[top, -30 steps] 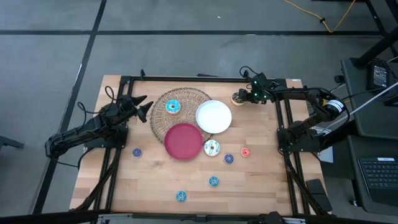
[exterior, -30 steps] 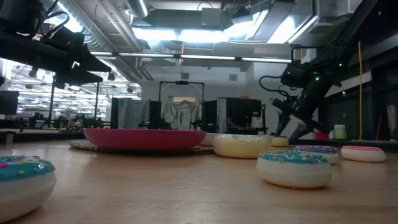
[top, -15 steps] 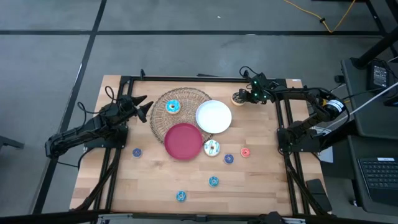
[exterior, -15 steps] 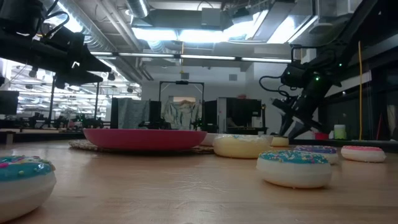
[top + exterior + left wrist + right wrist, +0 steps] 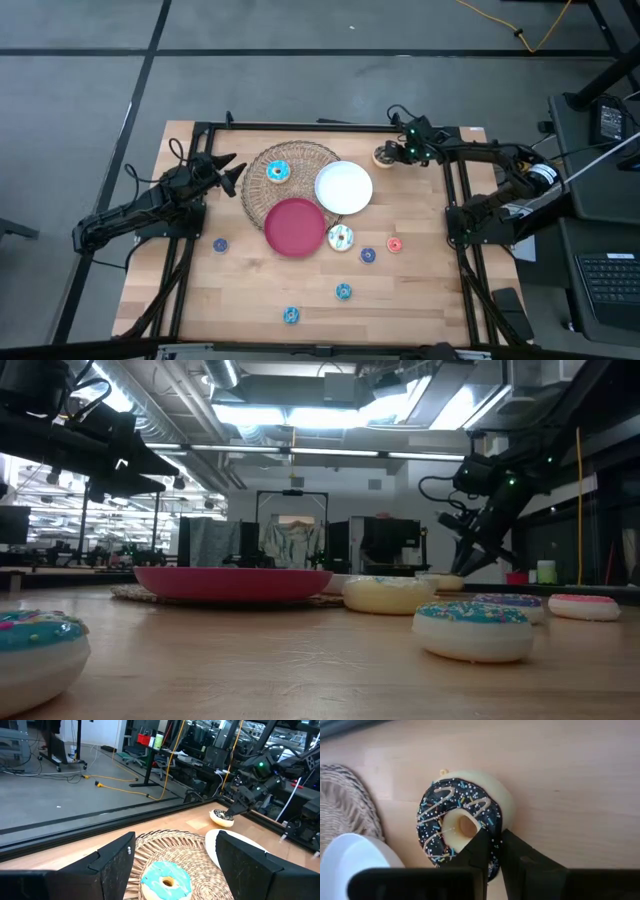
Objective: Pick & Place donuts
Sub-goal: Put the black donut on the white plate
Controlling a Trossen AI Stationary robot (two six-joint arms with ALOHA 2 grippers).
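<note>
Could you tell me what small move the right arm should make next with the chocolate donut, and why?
Probably lift it straight up a little. The right tool is pinched on the rim of the chocolate donut, which looks tilted at the table's far edge, beside the white plate, so a short lift checks the grip.

No readable text, labels or numbers anywhere.

One camera looks straight down on my whole table [image 5: 300, 290]. One sits low at the table's near edge, looking across into the room. My left wrist camera faces the far right corner. My right wrist camera is very close to the chocolate donut [image 5: 462, 825], which the others also see.
</note>
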